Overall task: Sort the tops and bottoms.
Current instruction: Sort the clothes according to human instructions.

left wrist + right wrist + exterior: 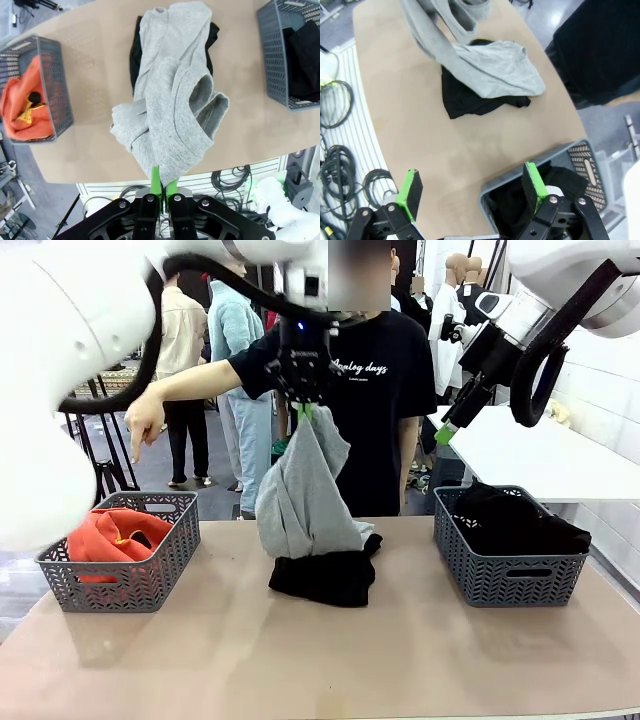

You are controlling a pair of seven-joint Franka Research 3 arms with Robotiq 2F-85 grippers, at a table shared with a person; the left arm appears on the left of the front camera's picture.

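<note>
Roughly halfway, judging by the layout.

Done:
- Orange hoodie already in the left basket, 9 o'clock from worktop centre.
- Black bottoms in the right basket, 3 o'clock.

In progress:
- Grey sweatshirt pinched at one edge by the left jaws, clamped tight on the fabric and raised above centre.
- Lower end of it draped over and touching the black garment mid-worktop, so not yet clear of the pile.
- Right jaws wide open with nothing between the pads, hanging at about 2 o'clock above the right basket's inner edge.
- Person's hand at 10 o'clock, finger aimed down at the left basket. Reads as a destination cue for the grey top.

Left to do:
- Carry the sweatshirt to 9 o'clock and drop it in beside the hoodie.
- Move the black garment to 3 o'clock. Plain black from here, probably bottoms; can't tell the cut from this crumple.

Risk: could drag the black piece along if the grey hem catches on it. Worth lifting higher before traversing.
</note>
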